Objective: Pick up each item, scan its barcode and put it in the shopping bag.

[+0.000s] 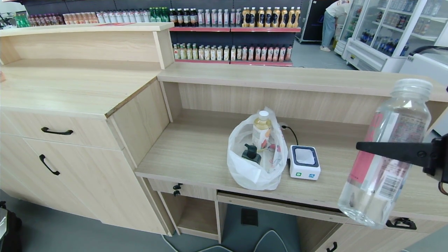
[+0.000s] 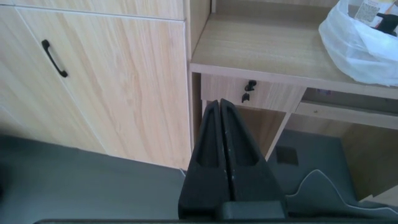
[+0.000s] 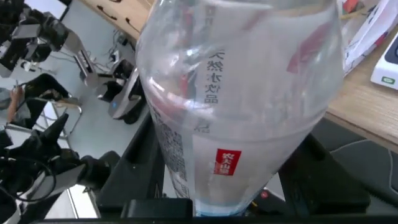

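My right gripper (image 1: 395,152) is shut on a clear water bottle (image 1: 386,150) with a red and white label, held tilted in the air at the right, above the counter's front edge. That bottle (image 3: 239,99) looms close in the right wrist view. A white shopping bag (image 1: 257,154) stands open on the counter (image 1: 189,154), holding a yellow drink bottle (image 1: 261,129) and a black pump dispenser (image 1: 251,153). A white barcode scanner (image 1: 304,162) sits just right of the bag. My left gripper (image 2: 222,134) is shut and empty, low beside the cabinet, left of the bag (image 2: 360,40).
A taller wooden cabinet (image 1: 70,91) with black handles stands at the left. A raised ledge (image 1: 297,78) runs behind the counter. Store shelves of drinks (image 1: 231,21) and fridges (image 1: 381,28) fill the background. A cable (image 1: 292,132) runs from the scanner.
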Controlling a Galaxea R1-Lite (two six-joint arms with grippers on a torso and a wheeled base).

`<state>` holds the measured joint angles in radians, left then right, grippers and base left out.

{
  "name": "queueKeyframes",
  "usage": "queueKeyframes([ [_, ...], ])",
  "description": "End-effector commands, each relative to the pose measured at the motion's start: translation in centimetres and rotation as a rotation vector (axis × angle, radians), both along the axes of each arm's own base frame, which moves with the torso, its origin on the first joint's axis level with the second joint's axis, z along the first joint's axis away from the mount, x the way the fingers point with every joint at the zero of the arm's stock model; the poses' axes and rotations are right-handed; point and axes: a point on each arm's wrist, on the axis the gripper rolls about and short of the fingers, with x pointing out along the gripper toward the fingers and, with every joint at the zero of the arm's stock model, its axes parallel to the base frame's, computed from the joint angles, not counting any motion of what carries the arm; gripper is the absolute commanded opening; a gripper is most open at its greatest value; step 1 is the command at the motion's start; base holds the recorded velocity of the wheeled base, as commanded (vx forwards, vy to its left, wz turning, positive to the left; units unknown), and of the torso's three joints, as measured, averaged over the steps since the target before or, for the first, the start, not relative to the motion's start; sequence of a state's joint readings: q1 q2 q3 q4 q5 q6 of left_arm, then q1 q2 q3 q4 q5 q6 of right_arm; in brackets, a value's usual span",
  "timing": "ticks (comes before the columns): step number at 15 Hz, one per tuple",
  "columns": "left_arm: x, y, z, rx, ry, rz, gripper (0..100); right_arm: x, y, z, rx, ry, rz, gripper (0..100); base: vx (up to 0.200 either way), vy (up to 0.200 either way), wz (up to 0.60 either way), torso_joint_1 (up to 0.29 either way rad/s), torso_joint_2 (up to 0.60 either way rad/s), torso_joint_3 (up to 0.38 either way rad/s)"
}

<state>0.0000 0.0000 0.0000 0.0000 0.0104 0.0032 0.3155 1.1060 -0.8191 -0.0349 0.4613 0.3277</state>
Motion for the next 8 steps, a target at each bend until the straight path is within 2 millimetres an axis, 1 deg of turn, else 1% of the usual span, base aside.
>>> queueKeyframes([
  [1,0.0,0.0,0.0,0.000,0.000,0.000,0,-0.9,-0.2,1.6,0.012,-0.041,0.006,0,0.000,0.000,0.00,0.000,0.00,0.000],
  [3,0.0,0.0,0.0,0.000,0.000,0.000,0,-1.6,0.2,2.1,-0.023,-0.023,-0.040,0,0.000,0.000,0.00,0.000,0.00,0.000],
  [5,0.0,0.0,0.0,0.000,0.000,0.000,0,-1.8,0.9,2.4,-0.068,-0.007,-0.101,0,0.000,0.000,0.00,0.000,0.00,0.000],
  [8,0.0,0.0,0.0,0.000,0.000,0.000,0,-2.5,1.0,2.3,-0.062,0.011,-0.085,0,0.000,0.000,0.00,0.000,0.00,0.000],
])
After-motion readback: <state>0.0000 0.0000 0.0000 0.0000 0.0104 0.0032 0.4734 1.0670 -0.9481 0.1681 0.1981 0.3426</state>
